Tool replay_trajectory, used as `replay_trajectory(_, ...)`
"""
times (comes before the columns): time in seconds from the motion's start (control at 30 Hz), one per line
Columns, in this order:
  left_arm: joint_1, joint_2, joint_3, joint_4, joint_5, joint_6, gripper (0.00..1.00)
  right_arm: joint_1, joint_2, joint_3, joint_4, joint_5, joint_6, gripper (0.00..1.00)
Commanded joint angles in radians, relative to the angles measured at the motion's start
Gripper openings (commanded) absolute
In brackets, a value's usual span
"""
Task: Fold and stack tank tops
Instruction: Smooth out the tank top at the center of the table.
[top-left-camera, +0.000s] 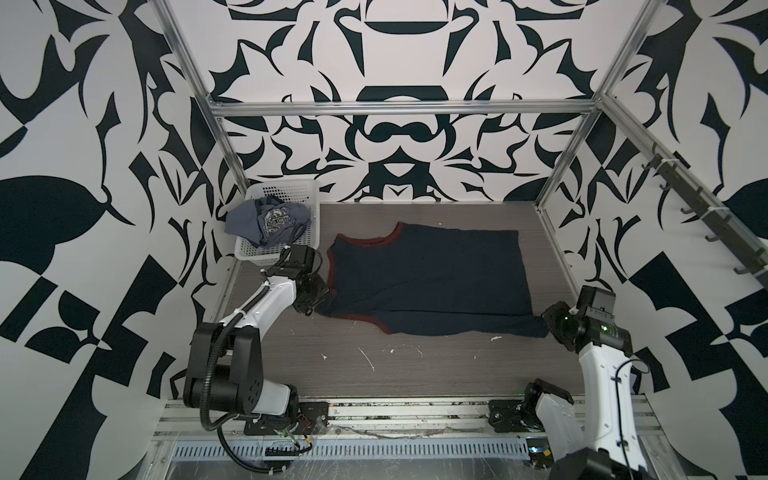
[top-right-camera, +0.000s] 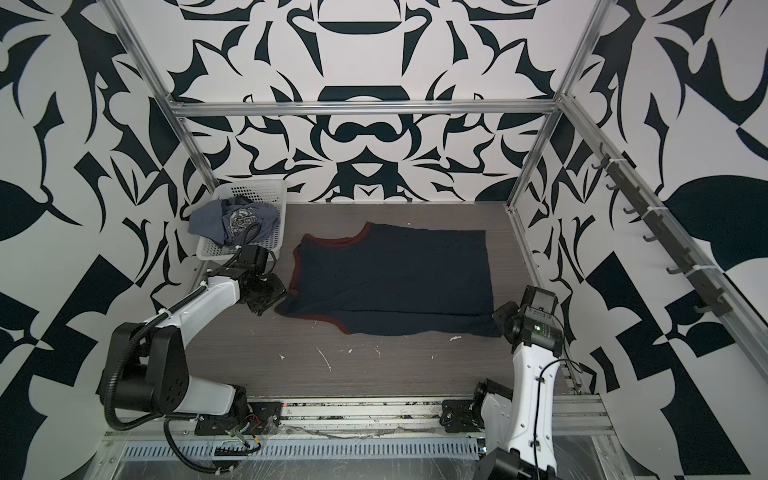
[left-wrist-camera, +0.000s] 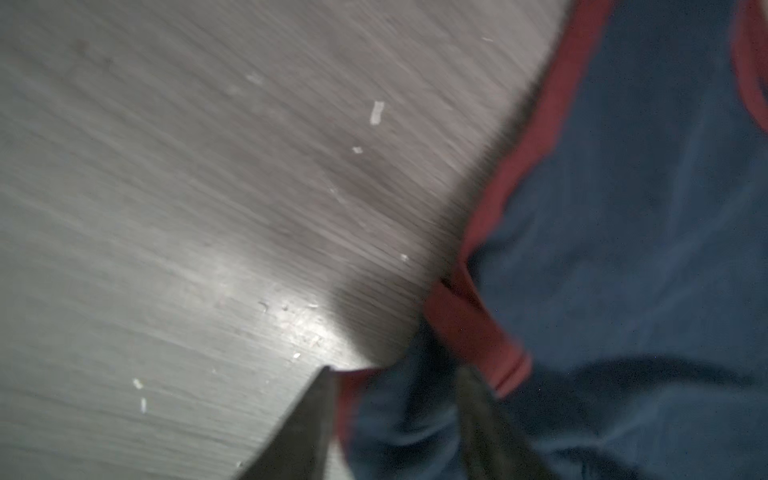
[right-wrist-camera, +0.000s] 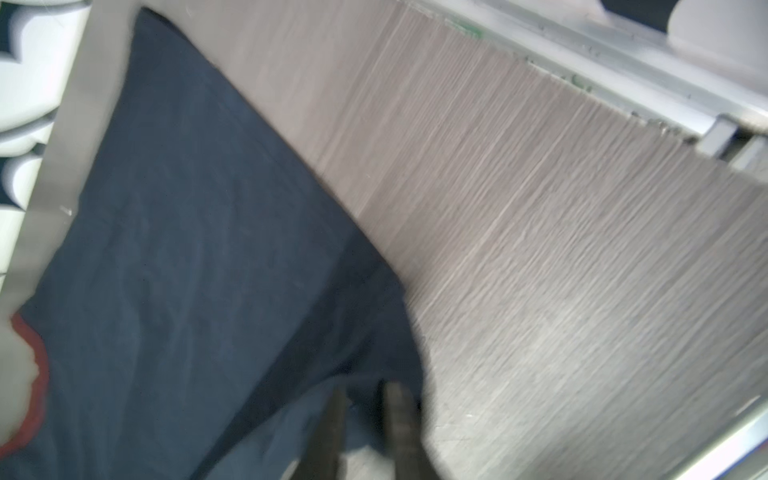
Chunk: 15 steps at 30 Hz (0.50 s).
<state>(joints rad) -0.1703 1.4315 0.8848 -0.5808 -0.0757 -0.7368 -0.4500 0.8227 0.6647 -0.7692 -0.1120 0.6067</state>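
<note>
Left wrist view shows your left gripper (left-wrist-camera: 395, 374) open over the maroon trim of the navy tank top (top-left-camera: 428, 282), which lies flat mid-bench (top-left-camera: 374, 361), and with the right gripper (right-wrist-camera: 368, 388) slightly parted at its hem you look between folds, so regrip both ends next, leaving the grey tank top (top-left-camera: 270, 220) in the basket (top-left-camera: 291, 189).

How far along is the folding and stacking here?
Done: the navy tank top lies spread flat. In hand: left gripper at its near shoulder, right gripper at its near hem corner. To do: folding it; the grey tank top sits crumpled in the basket.
</note>
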Motion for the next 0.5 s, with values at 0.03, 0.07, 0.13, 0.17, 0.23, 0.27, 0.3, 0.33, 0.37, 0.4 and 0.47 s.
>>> replay_trajectory(0.03,-0.133,-0.087,0.08,-0.119,-0.294,-0.014,0.75,-0.003,0.046,0.036,0.02,0.053,-0.024,0.54)
replay_trajectory(0.07,-0.175,-0.1,0.104,-0.151,-0.334,-0.02,0.77,-0.003,0.048,0.041,0.021,0.059,-0.024,0.58)
replay_trajectory(0.13,-0.276,-0.119,0.147,-0.201,-0.381,-0.04,0.78,-0.003,0.043,0.056,0.013,0.073,-0.031,0.66)
replay_trajectory(0.17,-0.333,-0.123,0.158,-0.217,-0.398,-0.054,0.76,-0.003,0.04,0.061,0.014,0.063,-0.031,0.66)
replay_trajectory(0.23,-0.462,-0.111,0.167,-0.228,-0.379,-0.067,0.74,0.0,0.026,0.074,0.013,0.032,-0.033,0.69)
replay_trajectory(0.27,-0.513,-0.098,0.169,-0.244,-0.364,-0.087,0.73,0.007,0.018,0.078,0.012,0.022,-0.034,0.7)
replay_trajectory(0.3,-0.572,-0.081,0.165,-0.267,-0.338,-0.122,0.71,0.019,0.009,0.083,0.01,0.014,-0.037,0.71)
replay_trajectory(0.33,-0.625,-0.062,0.151,-0.255,-0.31,-0.149,0.68,0.036,-0.001,0.087,0.006,0.011,-0.039,0.71)
replay_trajectory(0.37,-0.672,-0.045,0.144,-0.245,-0.293,-0.177,0.67,0.051,-0.008,0.091,0.002,0.013,-0.039,0.71)
replay_trajectory(0.4,-0.722,-0.021,0.134,-0.238,-0.276,-0.206,0.66,0.075,-0.016,0.092,-0.001,0.019,-0.035,0.71)
replay_trajectory(0.47,-0.794,0.027,0.118,-0.179,-0.243,-0.246,0.63,0.126,-0.025,0.092,-0.001,0.027,-0.024,0.71)
